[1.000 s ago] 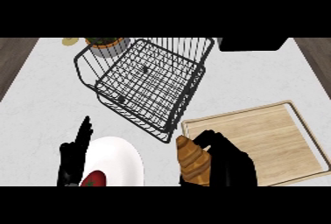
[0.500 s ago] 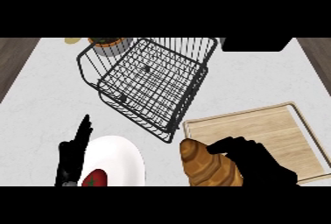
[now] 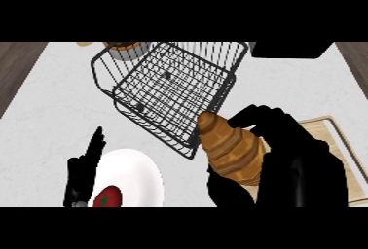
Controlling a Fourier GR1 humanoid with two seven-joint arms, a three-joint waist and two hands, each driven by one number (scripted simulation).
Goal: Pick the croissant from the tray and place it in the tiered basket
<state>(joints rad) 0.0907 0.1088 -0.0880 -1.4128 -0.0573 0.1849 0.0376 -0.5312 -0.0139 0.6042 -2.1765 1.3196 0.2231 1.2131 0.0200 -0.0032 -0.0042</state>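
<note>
You see the right hand [image 3: 287,146] at the lower right of the frame, its fingers curled around the croissant [image 3: 229,148], which is in the air just beside the lower corner of the tiered basket [image 3: 173,82]. The wooden tray [image 3: 339,141] shows behind this hand at the right edge. The left hand [image 3: 84,168] rests at the lower left with straight fingers, next to a white plate [image 3: 137,170] holding a red item [image 3: 108,197].

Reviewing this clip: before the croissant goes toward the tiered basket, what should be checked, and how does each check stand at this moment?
1. Croissant held: ok, the right hand curls round it.
2. Croissant lifted off the tray: ok, it shows in front of the counter beside the tray.
3. Tiered basket top tier free: ok, no item shows through the wire.
4. Croissant over the basket: not ok, its tip only reaches the near rim.
5. Left hand out of the path: ok, resting open beside the white plate.
</note>
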